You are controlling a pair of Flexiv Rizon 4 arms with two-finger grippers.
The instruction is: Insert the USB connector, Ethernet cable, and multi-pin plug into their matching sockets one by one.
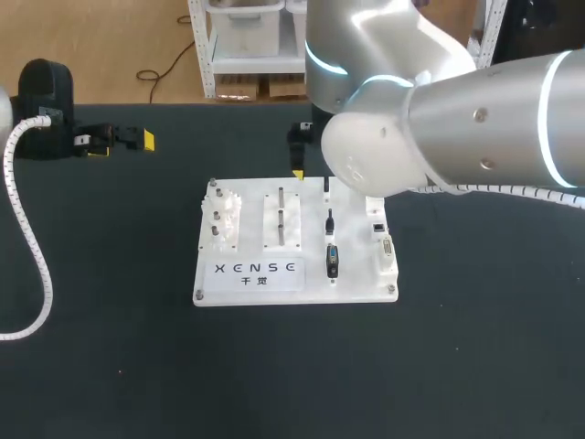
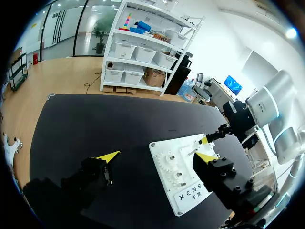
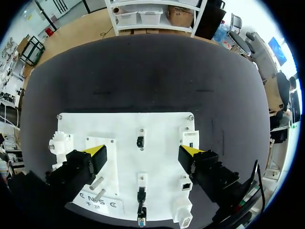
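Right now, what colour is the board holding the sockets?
White. The board shows best in the right wrist view.

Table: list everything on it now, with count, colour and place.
table: one, black, under everything
board: one, white, mid-table
gear set: one, white, board's left part
peg block: one, white with metal pins, left of the plugs
plugs: three, black, in a row right of board's middle
sockets: three, white housings, along board's right edge
left end effector: one, black with yellow tips, open, over table left of board
right end effector: one, same colours, open, above board
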